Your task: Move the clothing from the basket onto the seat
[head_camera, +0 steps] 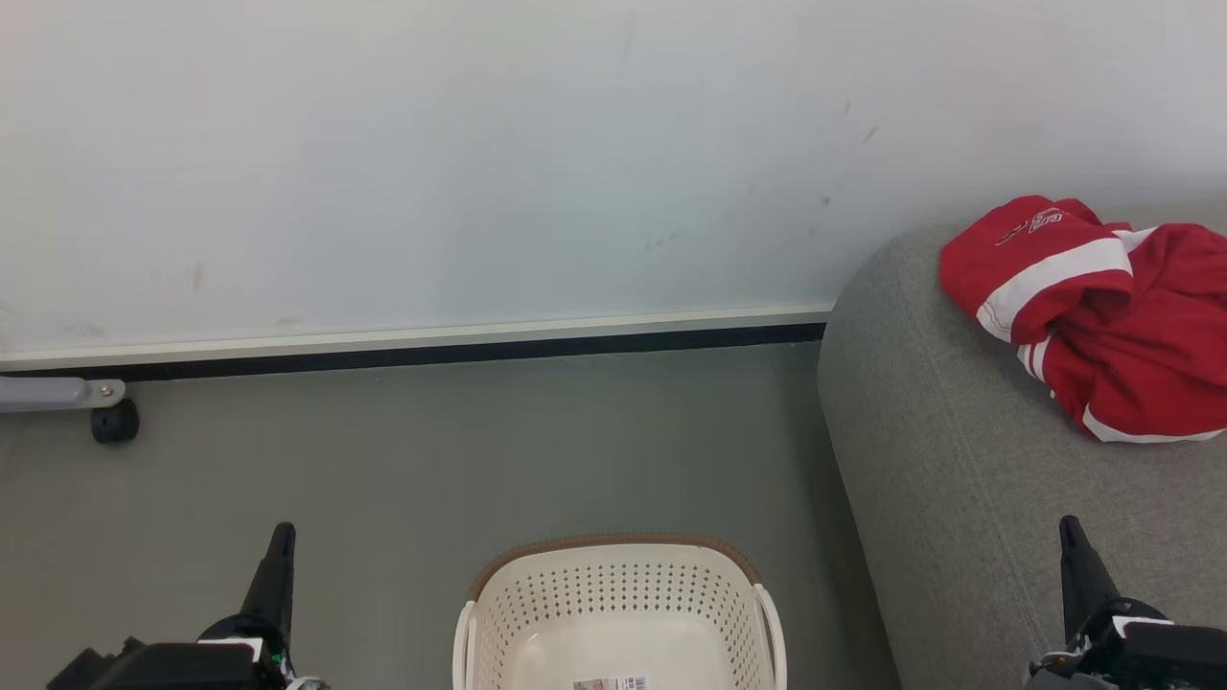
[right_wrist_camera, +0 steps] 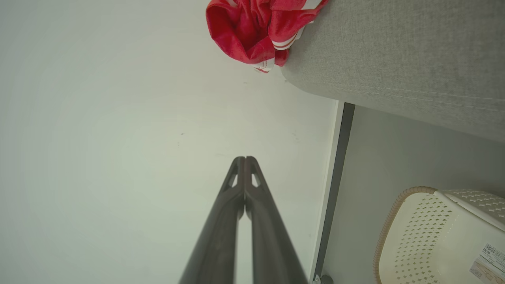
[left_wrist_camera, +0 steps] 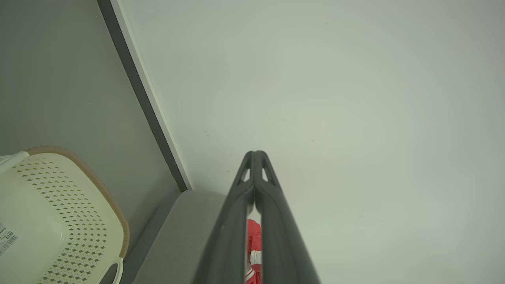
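Since the clothing (head_camera: pixel 1102 316) lies heaped on the seat (head_camera: pixel 959 460) at two o'clock and the basket (head_camera: pixel 618 585) at six holds just a label (head_camera: pixel 611 683), the job looks done to me; no further reach seems needed. Left gripper (head_camera: pixel 281 546) at seven and right gripper (head_camera: pixel 1072 537) at five have jaws pressed together, holding nothing. Grey floor (head_camera: pixel 431 450), scuffed pale wall (head_camera: pixel 431 144) at twelve.

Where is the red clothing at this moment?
In the head view the red clothing lies crumpled on the grey seat at the right, close to the wall. It is well apart from the basket, which stands on the floor.
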